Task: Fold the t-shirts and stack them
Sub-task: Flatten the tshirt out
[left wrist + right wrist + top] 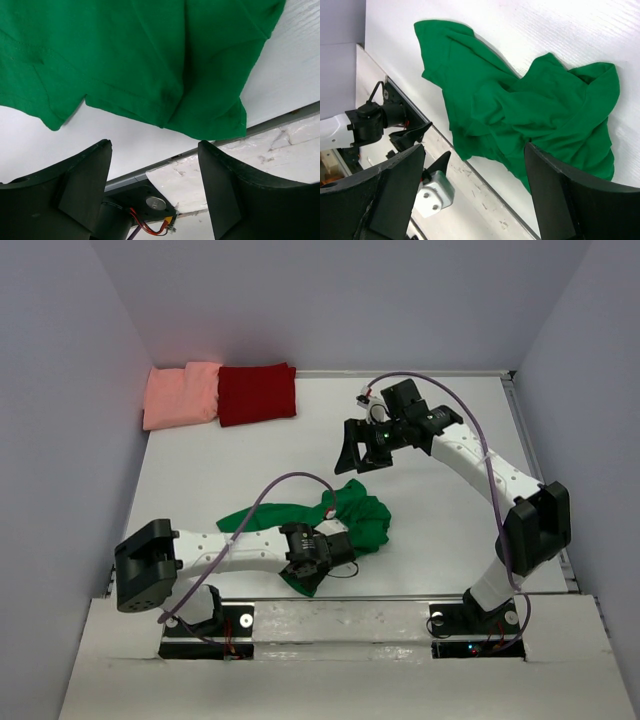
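Green t-shirt [150, 60] sits just past the tips of L gripper [155, 150]. Its jaws are spread wide w/ nothing btwn them. In left wrist view bare table [130, 135], its edge & part of an arm base show in the gap, and the shirt's hem fills the upper part of the frame. In top view L gripper [343, 550] lies low at the shirt's lower edge, lower centre of frame; can't tell if its fingers touch cloth. The shirt [365, 520] is a crumpled, unfolded heap, lower centre of top view, close to the table's near edge & the arm bases.

R gripper [360, 455] hangs just up-frame of the heap, near centre of top view, also spread open & holding nothing. In right wrist view its fingers [395, 190] frame the lower corners, w/ the rumpled shirt [520, 115] seen btwn & beyond them, apart from it.

Further out, upper left of top view, at the table's far-left corner: salmon-pink t-shirt [182, 395] & dark red t-shirt [257, 393]. Each is folded flat; they lie side by side w/ edges touching, pink one on the left. Both are well apart from the green one & from both grippers.
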Robot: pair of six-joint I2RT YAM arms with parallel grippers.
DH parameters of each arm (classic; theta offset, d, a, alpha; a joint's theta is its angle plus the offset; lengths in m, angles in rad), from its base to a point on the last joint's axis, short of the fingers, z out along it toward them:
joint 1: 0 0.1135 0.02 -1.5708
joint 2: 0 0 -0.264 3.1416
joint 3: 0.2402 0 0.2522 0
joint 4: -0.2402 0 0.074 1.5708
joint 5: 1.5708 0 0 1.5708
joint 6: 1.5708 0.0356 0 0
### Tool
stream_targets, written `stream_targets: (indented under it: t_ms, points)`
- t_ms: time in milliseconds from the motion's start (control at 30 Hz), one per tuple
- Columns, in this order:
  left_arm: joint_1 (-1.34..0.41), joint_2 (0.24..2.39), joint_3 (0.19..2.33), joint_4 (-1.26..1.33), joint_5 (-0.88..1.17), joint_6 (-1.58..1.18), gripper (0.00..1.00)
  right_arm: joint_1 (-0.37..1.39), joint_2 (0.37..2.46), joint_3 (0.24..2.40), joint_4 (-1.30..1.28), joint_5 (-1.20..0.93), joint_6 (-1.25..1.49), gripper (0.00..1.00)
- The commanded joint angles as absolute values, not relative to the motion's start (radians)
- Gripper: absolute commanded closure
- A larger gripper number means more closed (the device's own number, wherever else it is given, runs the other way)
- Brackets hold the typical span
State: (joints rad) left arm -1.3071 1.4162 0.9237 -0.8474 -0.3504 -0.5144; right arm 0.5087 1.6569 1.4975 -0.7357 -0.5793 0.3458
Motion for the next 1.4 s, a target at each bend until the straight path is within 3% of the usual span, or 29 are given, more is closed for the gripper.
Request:
stream_targets:
  t_ms: [0, 133, 567, 900, 1133, 1367]
  points:
    - [-1.305, 1.482, 0.951, -0.884, -0.388, -0.543, 0.2, 0.506, 1.621, 1.488, -0.693, -0.612, 0.348, 0.14]
    - [-1.298, 1.531, 0.95, -0.873, -0.356, -0.531, 0.24, 0.497, 1.612, 1.48, -0.693, -0.618, 0.353, 0.15]
    - [-1.278, 1.588, 0.954, -0.851, -0.317, -0.519, 0.21, 0.497, 1.598, 1.463, -0.692, -0.63, 0.36, 0.14]
    - [-1.227, 1.591, 0.959, -0.848, -0.322, -0.52, 0.43, 0.488, 1.595, 1.457, -0.689, -0.632, 0.36, 0.14]
    - [-1.209, 1.644, 0.966, -0.831, -0.285, -0.505, 0.51, 0.479, 1.598, 1.46, -0.689, -0.635, 0.36, 0.14]
    - [-1.206, 1.664, 0.959, -0.81, -0.242, -0.48, 0.51, 0.479, 1.598, 1.459, -0.69, -0.634, 0.36, 0.14]
